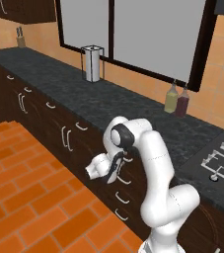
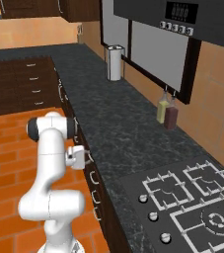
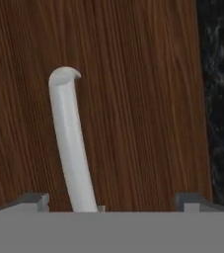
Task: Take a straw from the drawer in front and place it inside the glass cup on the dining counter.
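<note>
We see the drawer front in matt, dark-brown grained wood, its handle smooth pale plastic, and along its edge a glossy black speckled granite worktop

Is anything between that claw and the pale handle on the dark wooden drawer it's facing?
Nothing visible is. In the hand view the pale curved bar handle on the dark-brown wooden drawer front rises between the two open fingertips of the gripper, with only bare wood around it. The drawer looks shut.
</note>
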Robot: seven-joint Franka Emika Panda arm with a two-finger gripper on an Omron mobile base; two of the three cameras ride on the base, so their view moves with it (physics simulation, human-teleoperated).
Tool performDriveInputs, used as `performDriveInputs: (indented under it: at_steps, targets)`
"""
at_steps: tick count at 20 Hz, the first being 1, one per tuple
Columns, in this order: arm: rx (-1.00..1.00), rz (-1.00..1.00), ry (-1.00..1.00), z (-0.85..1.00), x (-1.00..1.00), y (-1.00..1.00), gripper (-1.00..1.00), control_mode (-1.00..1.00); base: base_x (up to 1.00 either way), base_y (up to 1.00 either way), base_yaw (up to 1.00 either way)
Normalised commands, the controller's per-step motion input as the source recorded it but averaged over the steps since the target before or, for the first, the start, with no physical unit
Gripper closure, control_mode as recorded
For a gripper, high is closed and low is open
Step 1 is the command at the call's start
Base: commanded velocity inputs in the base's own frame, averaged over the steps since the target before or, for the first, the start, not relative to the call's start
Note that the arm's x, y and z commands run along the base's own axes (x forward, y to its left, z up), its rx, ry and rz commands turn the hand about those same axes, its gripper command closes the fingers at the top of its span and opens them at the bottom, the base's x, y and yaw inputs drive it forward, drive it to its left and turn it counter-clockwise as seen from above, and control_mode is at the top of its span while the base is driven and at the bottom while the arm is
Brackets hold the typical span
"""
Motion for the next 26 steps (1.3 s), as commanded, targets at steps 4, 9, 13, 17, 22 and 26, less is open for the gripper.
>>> performDriveInputs:
  at_steps: [4, 9, 13, 17, 22, 26]
  targets:
    - [-0.02, 0.0, 0.0, -0.18, 0.39, -0.11, -1.0, -1.0, 0.0, 0.0, 0.0]
    - [-0.01, 0.0, 0.02, -0.42, 0.38, -0.03, -1.0, -1.0, 0.0, 0.0, 0.0]
    - [-0.01, 0.01, 0.03, -0.54, 0.31, 0.0, -1.0, -1.0, 0.0, 0.0, 0.0]
    - [0.0, 0.0, 0.0, -0.32, 0.34, -0.04, -1.0, -1.0, 0.0, 0.0, 0.0]
    - [0.0, 0.0, 0.03, -0.12, 0.25, -0.06, 1.0, -1.0, 0.0, 0.0, 0.0]
    - [0.0, 0.02, 0.01, -0.01, 0.01, 0.01, 1.0, -1.0, 0.0, 0.0, 0.0]
